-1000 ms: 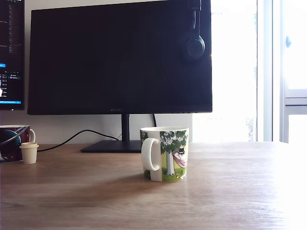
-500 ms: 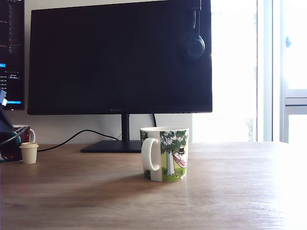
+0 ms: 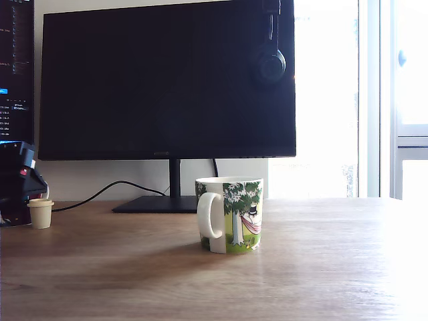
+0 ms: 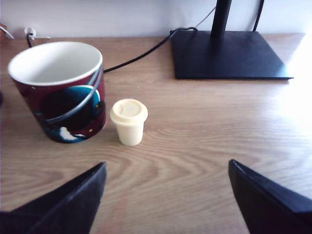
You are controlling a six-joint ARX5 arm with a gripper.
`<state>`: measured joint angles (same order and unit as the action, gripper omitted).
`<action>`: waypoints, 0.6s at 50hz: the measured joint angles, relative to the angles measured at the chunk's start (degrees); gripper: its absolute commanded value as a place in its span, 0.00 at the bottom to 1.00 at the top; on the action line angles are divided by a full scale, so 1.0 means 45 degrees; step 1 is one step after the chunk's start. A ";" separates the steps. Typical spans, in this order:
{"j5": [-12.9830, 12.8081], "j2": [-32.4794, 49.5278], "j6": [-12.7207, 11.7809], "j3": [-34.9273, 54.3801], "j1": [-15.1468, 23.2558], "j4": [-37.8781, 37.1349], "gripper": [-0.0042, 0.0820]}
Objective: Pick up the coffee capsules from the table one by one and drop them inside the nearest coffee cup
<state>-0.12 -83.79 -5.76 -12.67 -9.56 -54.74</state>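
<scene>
The cream-beige capsule [image 4: 129, 122] stands upright, its flange on top, on the wood-grain table [image 4: 195, 141], close beside a dark red mug [image 4: 58, 95] with a white inside. My gripper [image 4: 166, 165] is open and empty. Its two dark fingers [image 4: 68, 202] spread wide, short of the capsule and not touching it. In the exterior view the capsule [image 3: 41, 212] sits at the far left, and the arm's black body [image 3: 17, 175] hangs just above and behind it, covering most of the dark mug. The mint-green capsule is out of view.
A white mug with a green tree picture [image 3: 231, 214] stands mid-table, handle toward the exterior view's left. Behind it are a large monitor [image 3: 167, 80], its black base [image 4: 226, 53] and a cable [image 4: 141, 53] running past the dark mug.
The arm has come into the exterior view from the left edge and now covers the dark mug there. The capsule and the tree mug have not moved.
</scene>
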 measured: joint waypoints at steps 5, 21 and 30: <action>0.0019 -0.0933 0.0015 -0.0005 0.0005 -0.1302 0.89; 0.0627 -0.3866 0.0044 -0.0039 0.0005 -0.4192 0.89; 0.1010 -0.4779 0.0044 -0.0869 0.0015 -0.4328 0.89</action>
<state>4.43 -105.30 -5.56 -16.58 -9.50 -74.22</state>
